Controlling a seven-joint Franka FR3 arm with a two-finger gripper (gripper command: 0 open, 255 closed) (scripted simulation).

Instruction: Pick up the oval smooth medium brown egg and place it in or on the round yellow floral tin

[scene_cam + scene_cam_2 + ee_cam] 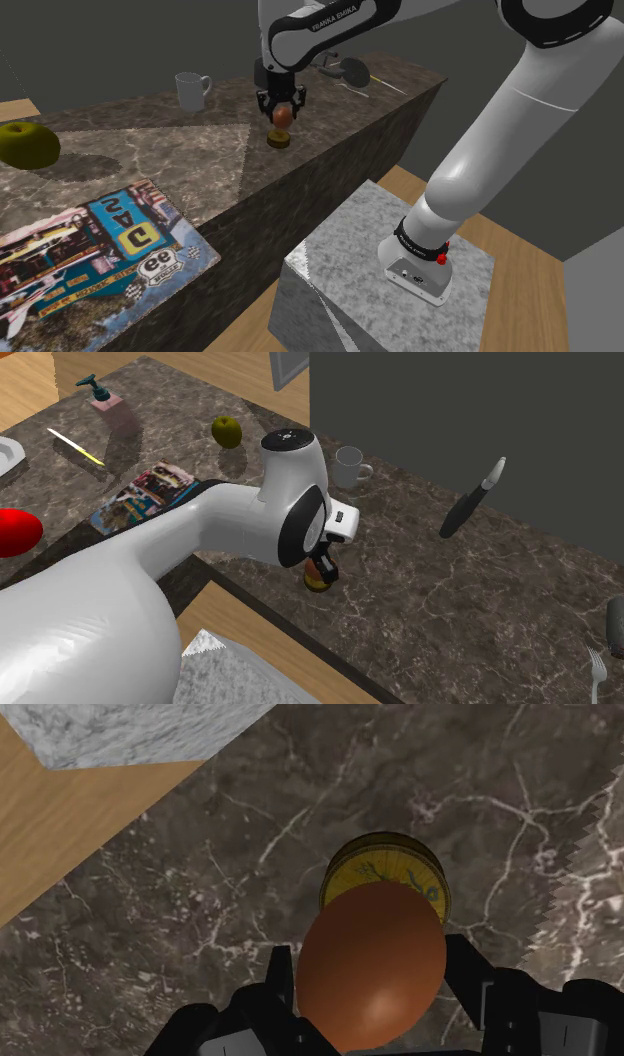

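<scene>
wrist view: egg gripped right above the tin

wrist view has the gripper (372, 976) clamped on the egg (372, 962). the black fingers (281, 976) press its two flanks, so the smooth shell can't roll out. egg is brown and glossy, held off the surface. tin (385, 866) sits on the dark marbled counter (200, 904) just beyond the egg. its yellow floral top is partly covered by the egg, so alignment looks close, maybe a bit short of the tin's centre.

shoulder view: gripper (282, 108) points straight down, and the egg (283, 118) hangs just above the tin (279, 140). there's a small gap between them as far as i can tell. the vertical hold makes sense: the tin is low and flat-topped, so the egg has to land mid-top or it rolls off. mug (190, 90) stands behind. apple (25, 145) and magazine (90, 260) lie well apart toward that view's left, none in the way.

judgement: carry looks nearly done and the placing step is in hand. next move probably calls for a small centring nudge, a short lowering, then a gentle release. main risk is the egg rolling off the tin onto the counter.
</scene>
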